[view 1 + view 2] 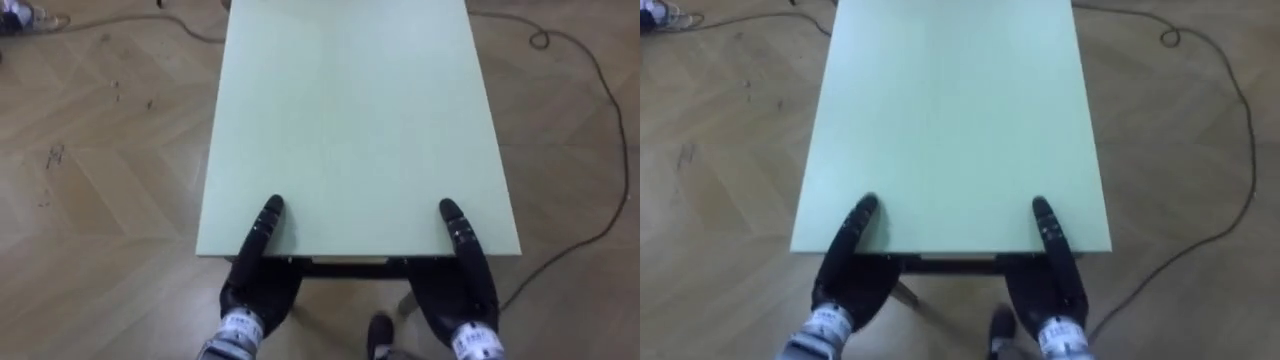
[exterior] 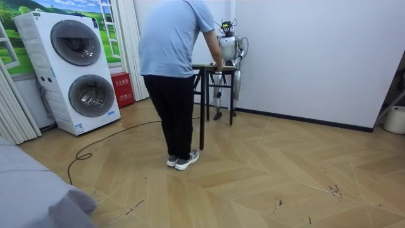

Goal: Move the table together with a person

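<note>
— Pale-green table (image 1: 350,120), eye views: left hand (image 1: 256,283) & right hand (image 1: 457,288) at its near edge, thumbs on top, rest underneath. Grip? Can't tell.
— Room view: person (image 2: 171,50) holds the opp. end; robot stands by white wall (image 2: 304,50).

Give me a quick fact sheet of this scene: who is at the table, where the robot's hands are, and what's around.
table: pale green top, dark legs, on a wooden floor
left hand: at the near edge's left corner, part of it lying on the top
right hand: likewise at the near edge's right corner
person: stands at the opposite end, facing the robot, a hand at the tabletop
robot: stands at the table's end by the white wall
nearby: stacked washing machines at the room view's left
</note>
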You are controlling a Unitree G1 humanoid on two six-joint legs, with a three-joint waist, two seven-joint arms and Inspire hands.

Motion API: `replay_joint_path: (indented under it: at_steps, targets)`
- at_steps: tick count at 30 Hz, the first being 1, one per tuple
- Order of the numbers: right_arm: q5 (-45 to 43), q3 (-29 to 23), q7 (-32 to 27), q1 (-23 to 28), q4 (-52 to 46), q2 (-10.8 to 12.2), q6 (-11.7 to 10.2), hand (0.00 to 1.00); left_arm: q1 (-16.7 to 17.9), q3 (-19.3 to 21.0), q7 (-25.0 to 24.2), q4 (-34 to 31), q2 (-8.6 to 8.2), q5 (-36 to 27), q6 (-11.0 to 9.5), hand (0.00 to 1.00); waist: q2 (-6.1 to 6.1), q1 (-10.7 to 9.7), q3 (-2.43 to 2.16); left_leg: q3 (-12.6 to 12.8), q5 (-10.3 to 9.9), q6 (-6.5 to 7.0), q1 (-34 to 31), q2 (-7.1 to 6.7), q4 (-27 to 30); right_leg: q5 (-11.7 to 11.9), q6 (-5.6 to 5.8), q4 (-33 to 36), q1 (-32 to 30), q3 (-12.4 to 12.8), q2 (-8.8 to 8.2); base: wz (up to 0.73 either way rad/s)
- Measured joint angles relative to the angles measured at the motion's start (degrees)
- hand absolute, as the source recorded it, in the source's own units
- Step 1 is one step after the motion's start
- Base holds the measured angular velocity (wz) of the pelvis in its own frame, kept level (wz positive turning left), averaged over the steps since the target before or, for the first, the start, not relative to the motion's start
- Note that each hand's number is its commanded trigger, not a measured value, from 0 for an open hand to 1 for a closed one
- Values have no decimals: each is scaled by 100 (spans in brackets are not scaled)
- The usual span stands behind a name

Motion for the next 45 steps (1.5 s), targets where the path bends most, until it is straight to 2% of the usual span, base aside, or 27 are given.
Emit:
replay_joint_path:
  at_steps: [1,2,3,4,5,6,7,8,9,10,13,17,21,26,32,33,35,36,38,40,42,44,45]
  targets:
    - [21,1,0,-4,-22,-10,-19,100,-1,12,0,-21,3,15,0,100,8,13,-4,203,108,6,-10,32,-91,-383,44,304,287,-35,-172,10]
    - [46,9,0,-7,-38,-18,-22,100,-1,23,0,-44,-2,37,0,100,0,23,-6,266,130,7,-31,35,-110,-540,78,369,449,-18,-242,0]
    - [110,52,-6,-22,-48,-24,-44,100,-1,44,0,-62,-3,74,-2,100,-40,65,-16,318,166,0,-81,28,-100,-755,187,358,728,30,-325,-23]
    - [118,106,-17,-54,-48,-24,-57,100,-1,82,-1,-93,42,96,-5,100,-118,208,-12,386,221,-37,-103,-5,-65,-805,257,67,766,121,-220,-40]
    - [118,131,-23,-80,-47,-34,-64,100,1,99,-1,-98,37,103,-16,100,-132,286,-13,365,262,-42,-122,-58,-100,-798,261,-71,761,157,-140,-73]
    - [106,169,-53,-137,-48,-44,-61,100,29,140,-5,-127,19,105,-28,100,-154,463,-20,256,329,-64,-141,-66,-198,-772,271,-450,824,261,14,-80]
    - [100,176,-68,-187,-47,-46,-15,100,91,217,-12,-193,11,144,-31,100,-185,557,-22,172,376,-82,-163,-65,-321,-731,284,-968,977,289,165,-72]
    - [93,177,-68,-202,-47,-36,17,100,122,247,-16,-232,16,158,-31,100,-213,568,-22,190,408,-84,-185,-45,-355,-701,240,-1196,1043,284,217,-36]
    - [88,179,-68,-202,-48,-13,28,100,162,283,-18,-275,3,244,-29,100,-239,556,-21,245,492,-61,-210,34,-414,-518,232,-1464,1112,243,301,-11]
    - [89,204,-68,-194,-44,47,34,100,231,328,-17,-361,17,316,-32,100,-334,564,-45,275,563,-58,-197,77,-513,-408,215,-1712,1183,237,365,-8]
    - [62,305,-69,-196,-5,94,-5,100,331,415,-15,-406,30,364,-32,100,-432,590,-50,297,581,-60,-190,186,-536,-135,214,-2177,1383,189,521,-10]
    - [78,365,-69,-210,2,86,-68,100,331,413,-15,-412,36,364,-32,100,-529,696,-41,313,581,-59,-223,236,-522,-56,200,-2334,1437,138,566,3]
    - [75,399,-70,-330,83,86,-77,100,338,461,-14,-418,38,354,-30,100,-523,825,-36,164,600,-92,-272,277,-513,40,167,-2603,1552,57,657,9]
    - [60,363,-70,-393,89,65,-50,100,358,494,-16,-428,-46,356,-31,100,-497,952,-23,-65,614,-115,-276,299,-500,41,168,-2745,1727,-105,689,22]
    - [-143,334,-70,-417,86,71,28,100,551,564,-81,-525,-126,355,-29,100,-378,1005,-35,-293,617,-130,-300,325,-470,40,168,-2776,1881,-187,730,25]
    - [-148,329,-70,-419,80,68,28,100,589,568,-81,-576,-121,335,-29,100,-317,971,-33,-377,617,-130,-328,318,-466,40,168,-2797,1926,-289,721,42]
    - [-141,326,-70,-412,81,45,71,100,623,567,-80,-580,-117,319,-29,100,-225,948,-28,-464,621,-136,-296,254,-489,21,198,-2820,2033,-420,693,42]
    - [-158,326,-70,-401,81,42,99,100,647,564,-80,-580,-101,292,-28,100,-191,923,-30,-541,623,-136,-265,224,-514,-41,252,-2820,2109,-491,647,39]
    - [-201,326,-73,-401,82,42,109,100,669,526,-80,-580,-102,291,-57,100,-151,933,-30,-567,623,-136,-245,204,-517,-92,280,-2801,2166,-506,615,35]
    - [-255,323,-76,-403,82,58,110,100,716,524,-81,-580,-141,292,-114,100,-139,964,-27,-688,624,-133,-263,127,-516,-188,307,-2665,2177,-639,530,39]
    - [-276,322,-77,-399,82,45,108,100,752,499,-80,-579,-159,255,-129,100,-139,954,-27,-716,630,-124,-264,53,-515,-309,344,-2469,2180,-665,427,49]
    - [-323,315,-80,-399,74,7,109,100,794,473,-78,-577,-193,232,-137,100,-141,888,-26,-873,656,-77,-286,-35,-510,-444,384,-2215,2157,-635,303,65]
    - [-342,303,-107,-400,45,-27,109,100,798,441,-78,-570,-192,157,-140,100,-141,787,-26,-1042,681,-35,-343,-112,-502,-523,415,-2130,2176,-613,235,100]
